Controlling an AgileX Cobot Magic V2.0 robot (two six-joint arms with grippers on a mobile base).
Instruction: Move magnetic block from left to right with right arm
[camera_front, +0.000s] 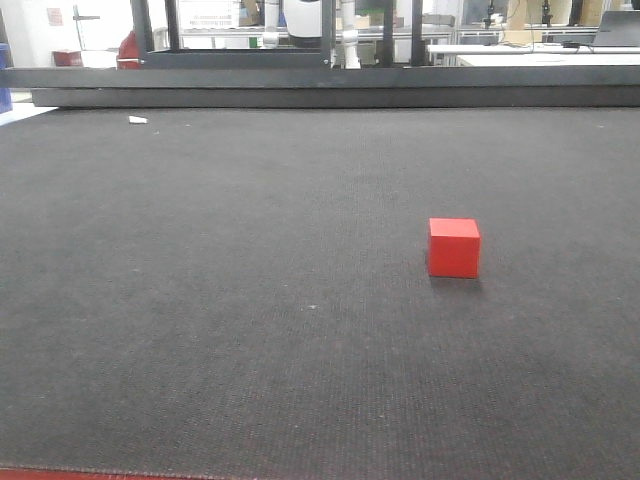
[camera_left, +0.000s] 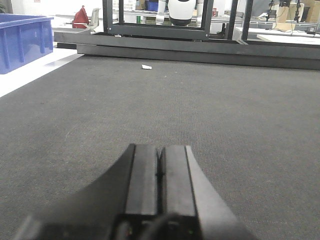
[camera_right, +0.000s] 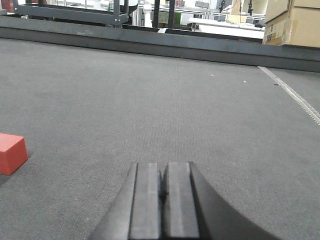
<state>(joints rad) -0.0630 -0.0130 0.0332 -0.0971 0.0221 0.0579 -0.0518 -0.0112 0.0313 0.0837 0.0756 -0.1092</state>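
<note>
Seen from the front, the block (camera_front: 454, 247) sits flat on the mat (camera_front: 250, 300), right of centre and about midway back. One red face is turned nearly square to the camera, with the top face showing above it. It looks about as wide as it is tall, so no long axis can be made out. A white scrap (camera_front: 138, 120) lies far back on the left, near the dark rail (camera_front: 320, 88).

From the left wrist, the left gripper (camera_left: 160, 150) is held level well above the mat with its fingers pressed together and nothing between them. The scrap lies ahead, and a blue bin (camera_left: 25, 40) stands off the mat at the left.

From the right wrist, the right gripper (camera_right: 163, 167) is likewise closed and empty. The block lies at the left edge, cut off by the frame, well apart from the fingers, with a corner turned toward the middle of the mat. Cardboard boxes (camera_right: 292, 22) stand at the far right.
</note>
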